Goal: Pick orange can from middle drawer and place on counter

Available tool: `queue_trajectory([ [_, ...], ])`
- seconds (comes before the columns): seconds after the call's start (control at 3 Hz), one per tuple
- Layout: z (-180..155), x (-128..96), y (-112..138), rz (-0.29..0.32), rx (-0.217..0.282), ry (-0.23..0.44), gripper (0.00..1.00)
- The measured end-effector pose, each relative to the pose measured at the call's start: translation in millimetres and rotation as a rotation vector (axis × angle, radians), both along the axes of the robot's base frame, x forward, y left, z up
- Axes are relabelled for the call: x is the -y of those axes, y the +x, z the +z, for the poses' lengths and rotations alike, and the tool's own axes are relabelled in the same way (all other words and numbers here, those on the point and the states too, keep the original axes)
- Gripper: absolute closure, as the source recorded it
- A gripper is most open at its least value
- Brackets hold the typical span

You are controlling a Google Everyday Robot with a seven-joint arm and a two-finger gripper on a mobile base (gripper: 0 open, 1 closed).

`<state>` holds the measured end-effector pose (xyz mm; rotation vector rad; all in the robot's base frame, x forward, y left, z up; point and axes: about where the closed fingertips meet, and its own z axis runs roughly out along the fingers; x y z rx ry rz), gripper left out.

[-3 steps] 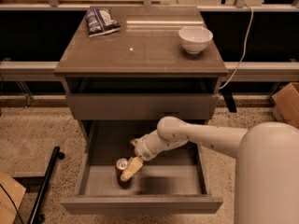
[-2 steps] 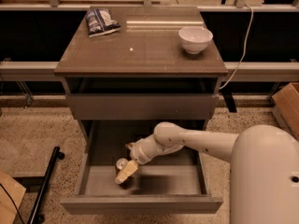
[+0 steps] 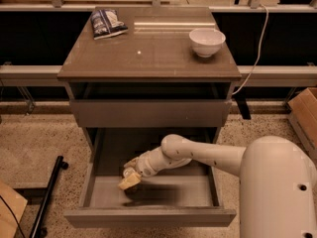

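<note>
One end effector (image 3: 130, 181), tan-tipped, inside flat-floored grey metal middle drawer (image 3: 198, 191), at silver-topped orange can (image 3: 128, 172); grip state indiscernible.

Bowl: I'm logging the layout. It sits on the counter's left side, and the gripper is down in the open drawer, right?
No. The camera view shows the bowl on the counter's right side; a bag lies at the left rear. The gripper is indeed down in the open drawer.

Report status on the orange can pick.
Gripper low in open middle drawer, at the orange can. Can in drawer, mostly hidden. Counter holds white bowl and snack bag.
</note>
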<state>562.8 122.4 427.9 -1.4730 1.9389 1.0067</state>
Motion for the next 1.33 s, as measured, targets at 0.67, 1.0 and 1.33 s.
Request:
queue_trajectory([
  [0.67, 24.8, 35.0, 3.8, -0.089, 0.034, -0.001, 0.94],
  [1.0, 71.1, 62.9, 2.5, -0.086, 0.073, 0.014, 1.0],
  [1.33, 133.1, 98.5, -9.1, -0.061, 0.138, 0.012, 1.0],
])
